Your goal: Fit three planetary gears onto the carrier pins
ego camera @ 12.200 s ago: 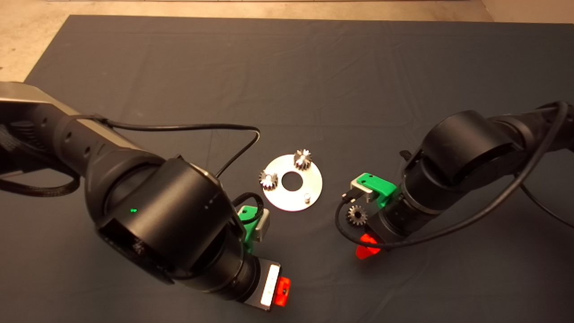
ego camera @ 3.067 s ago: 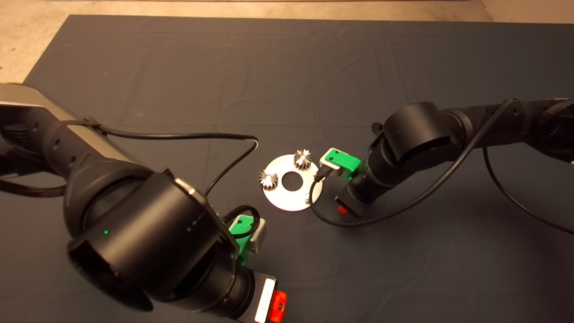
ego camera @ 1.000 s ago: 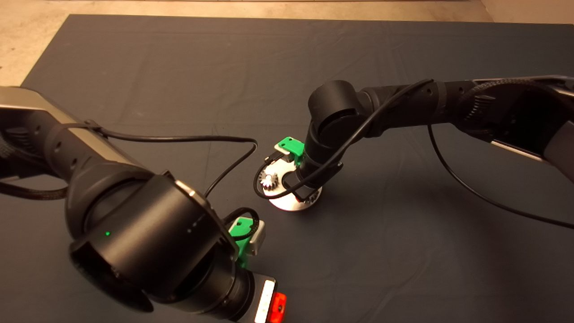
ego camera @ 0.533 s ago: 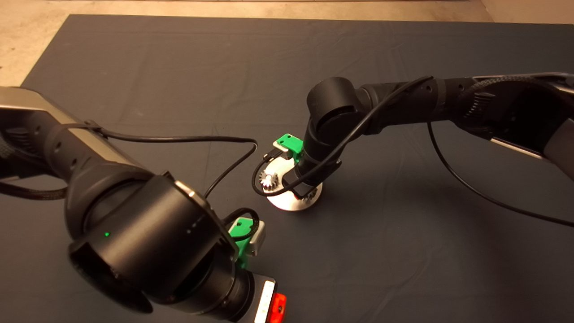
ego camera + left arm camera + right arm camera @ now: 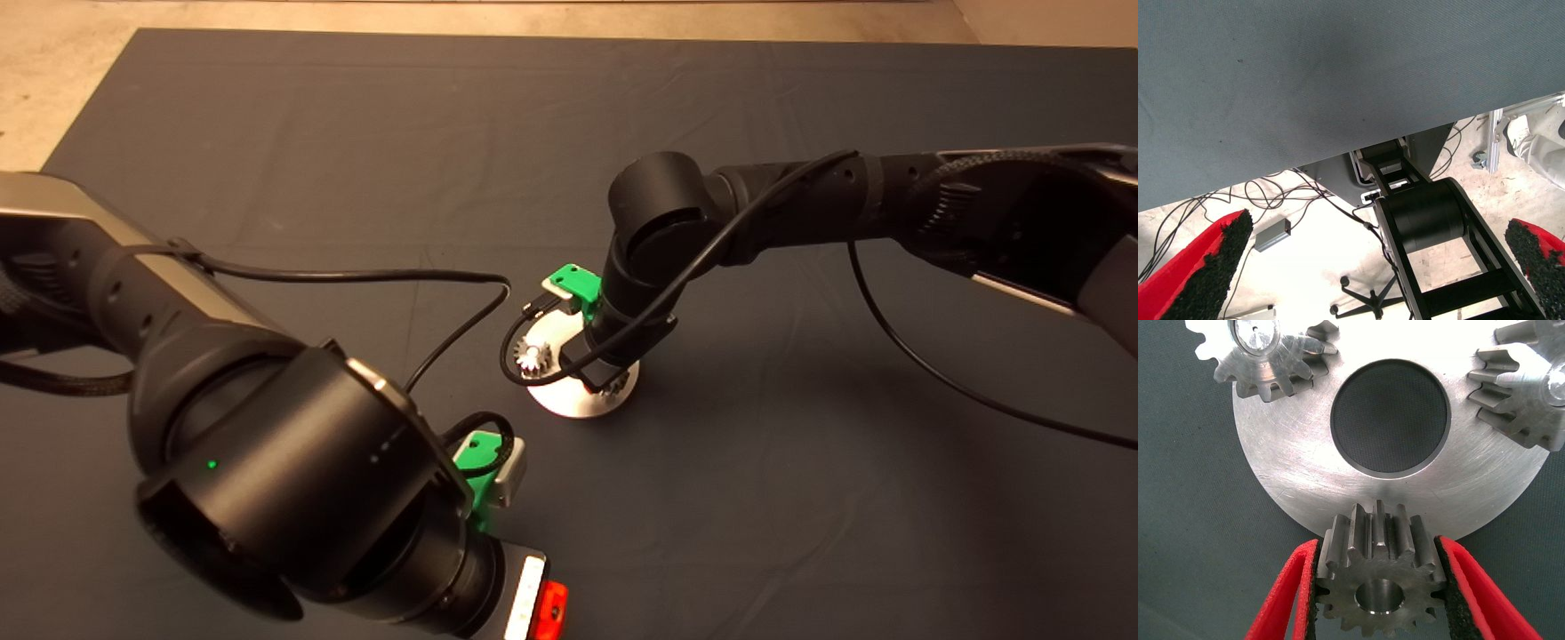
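The right end effector [image 5: 1377,587] pinches the third gear [image 5: 1377,577] above the disc [image 5: 1305,473] edge, two gears already seated, and if its bore misses the hidden pin it may jam or tilt; the left end effector [image 5: 1371,267] waits wide apart.

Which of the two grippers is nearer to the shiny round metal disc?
The right gripper, directly over the shiny round metal disc, gripping a small toothed steel gear. The left gripper sits apart, near the mat's front.
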Available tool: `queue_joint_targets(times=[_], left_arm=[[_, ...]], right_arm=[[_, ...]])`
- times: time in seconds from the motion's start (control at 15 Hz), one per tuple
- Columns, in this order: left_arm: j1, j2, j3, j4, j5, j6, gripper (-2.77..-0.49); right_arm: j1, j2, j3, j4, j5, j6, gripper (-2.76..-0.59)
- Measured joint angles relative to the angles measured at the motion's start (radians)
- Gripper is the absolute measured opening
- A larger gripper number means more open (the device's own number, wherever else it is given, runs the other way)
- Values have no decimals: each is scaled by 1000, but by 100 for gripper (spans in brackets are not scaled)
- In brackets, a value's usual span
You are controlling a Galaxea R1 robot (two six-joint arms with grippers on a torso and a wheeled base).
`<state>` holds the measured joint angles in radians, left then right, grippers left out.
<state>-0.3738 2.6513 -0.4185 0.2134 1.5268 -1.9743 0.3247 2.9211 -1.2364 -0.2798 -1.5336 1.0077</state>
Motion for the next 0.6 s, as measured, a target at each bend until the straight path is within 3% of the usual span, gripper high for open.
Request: queue_joint_targets(times=[0.6], left_arm=[[0,0,0,0,0,0,-51]], right_arm=[[0,8,0,0,0,0,-236]])
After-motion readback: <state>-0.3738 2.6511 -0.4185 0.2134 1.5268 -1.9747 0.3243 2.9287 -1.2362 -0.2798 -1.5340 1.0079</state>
